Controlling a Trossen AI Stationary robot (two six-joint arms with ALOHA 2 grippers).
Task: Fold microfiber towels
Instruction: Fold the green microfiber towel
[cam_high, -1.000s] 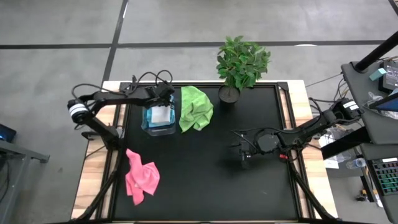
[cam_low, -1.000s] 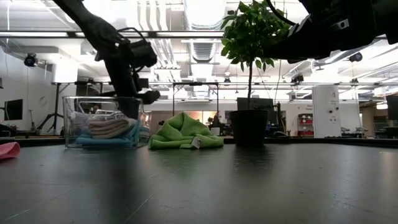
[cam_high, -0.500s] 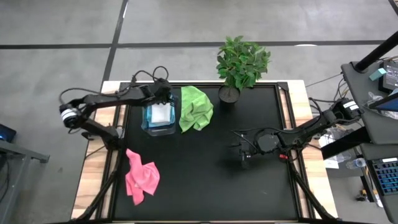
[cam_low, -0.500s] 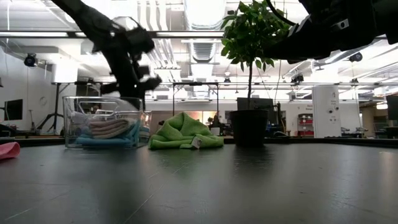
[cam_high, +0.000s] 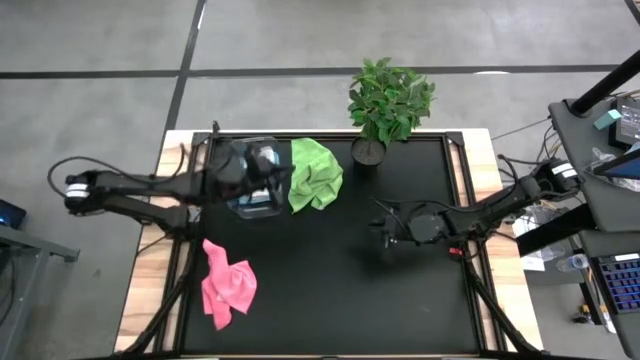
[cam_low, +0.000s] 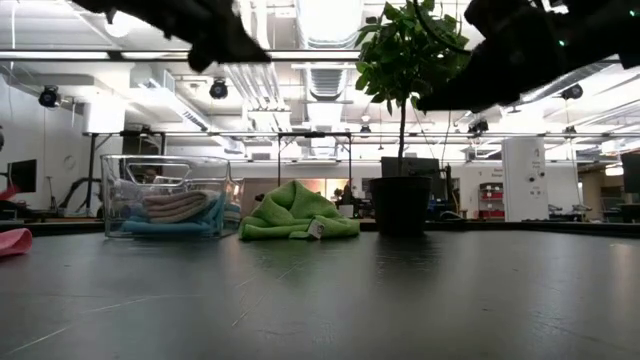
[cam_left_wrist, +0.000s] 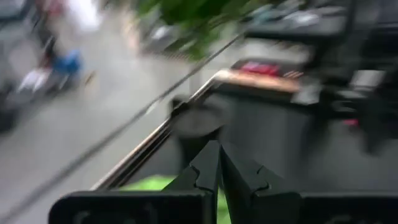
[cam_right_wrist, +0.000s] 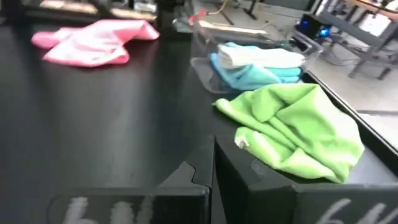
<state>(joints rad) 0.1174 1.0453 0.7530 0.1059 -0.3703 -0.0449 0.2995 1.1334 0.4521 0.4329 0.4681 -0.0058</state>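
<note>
Two soft towels lie crumpled on the black bench (cam_high: 330, 300): lime green towel (cam_high: 315, 174) just beside the left hand (cam_high: 268, 160), pink towel (cam_high: 228, 285) nearer its arm. Folded blue and white towels (cam_right_wrist: 258, 65) fill the clear bin (cam_low: 170, 195) below that clenched, empty hand. The right hand (cam_high: 385, 230), clenched too, hovers mid-bench.

Blurred table edge (cam_left_wrist: 186, 115), dark pot (cam_left_wrist: 198, 122), green towel (cam_left_wrist: 152, 185) beneath the closed end effector (cam_left_wrist: 219, 163).

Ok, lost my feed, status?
Both grippers shut, empty: left gripper above bin, right gripper mid-table. Green towel, pink towel unfolded. No obstruction.
</note>
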